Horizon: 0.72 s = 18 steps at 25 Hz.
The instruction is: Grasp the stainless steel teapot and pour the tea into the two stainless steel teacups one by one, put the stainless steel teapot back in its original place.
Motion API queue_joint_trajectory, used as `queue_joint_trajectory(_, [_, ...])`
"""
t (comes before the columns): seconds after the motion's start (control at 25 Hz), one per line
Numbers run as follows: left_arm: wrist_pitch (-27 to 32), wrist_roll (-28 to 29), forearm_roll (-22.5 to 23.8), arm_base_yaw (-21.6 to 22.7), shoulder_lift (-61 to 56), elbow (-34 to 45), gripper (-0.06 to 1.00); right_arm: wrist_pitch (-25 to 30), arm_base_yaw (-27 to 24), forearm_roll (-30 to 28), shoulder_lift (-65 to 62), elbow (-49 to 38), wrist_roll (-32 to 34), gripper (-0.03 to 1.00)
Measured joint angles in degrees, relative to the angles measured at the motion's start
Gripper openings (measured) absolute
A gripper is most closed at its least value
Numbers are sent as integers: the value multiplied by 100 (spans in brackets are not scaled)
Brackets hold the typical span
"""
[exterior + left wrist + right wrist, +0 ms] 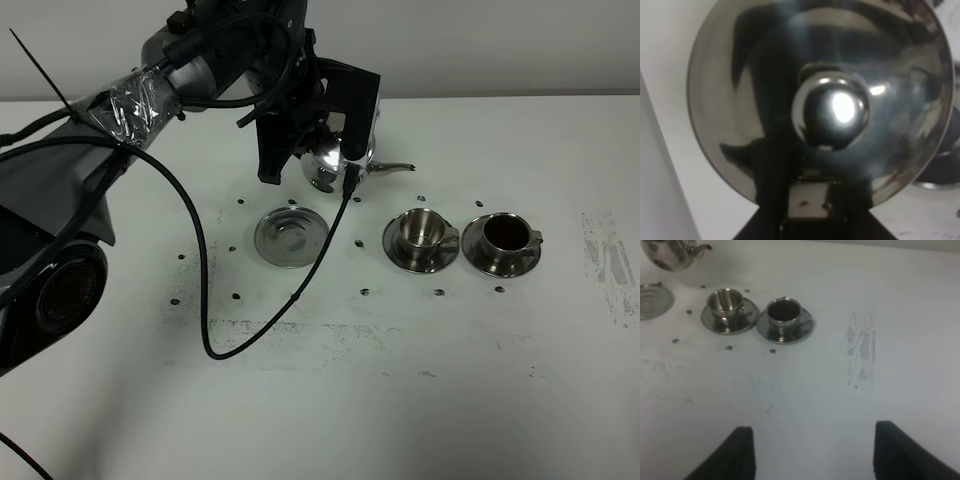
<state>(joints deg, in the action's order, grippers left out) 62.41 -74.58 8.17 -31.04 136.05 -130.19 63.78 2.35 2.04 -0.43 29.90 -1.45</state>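
Observation:
My left gripper (338, 128) is shut on the loop handle of the stainless steel teapot (332, 160) and holds it above the table, with the spout (395, 168) pointing right toward the cups. From the left wrist, the domed lid and its knob (832, 112) fill the view. The round dish (290, 236) lies bare just below and left of the pot. The nearer teacup (420, 230) shows a steel inside. The farther teacup (507, 235) holds dark tea (783, 310). My right gripper (815, 455) is open over bare table, well short of the cups.
Each cup stands on its own saucer (400, 256). Small dark marker dots (364, 292) ring the dish and the saucers. A black cable (205, 300) hangs from the left arm and loops over the table. A scuffed patch (860, 352) lies right of the cups.

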Motion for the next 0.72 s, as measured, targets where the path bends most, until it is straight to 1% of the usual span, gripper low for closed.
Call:
queue_joint_trajectory(0.12, [-109, -196, 261, -95, 4, -6, 18, 0, 0, 0, 0, 0, 0, 50])
queue_joint_trajectory(0.24, [-246, -234, 621, -203, 4, -6, 18, 0, 0, 0, 0, 0, 0, 50])
queue_joint_trajectory(0.4, [-431, -244, 988, -348, 28, -6, 18, 0, 0, 0, 0, 0, 0, 50])
queue_joint_trajectory(0.56, [-522, -260, 1194, -479, 110, -6, 18, 0, 0, 0, 0, 0, 0, 50])
queue_joint_trajectory(0.72, [-535, -480, 1260, -518, 207, -6, 18, 0, 0, 0, 0, 0, 0, 50])
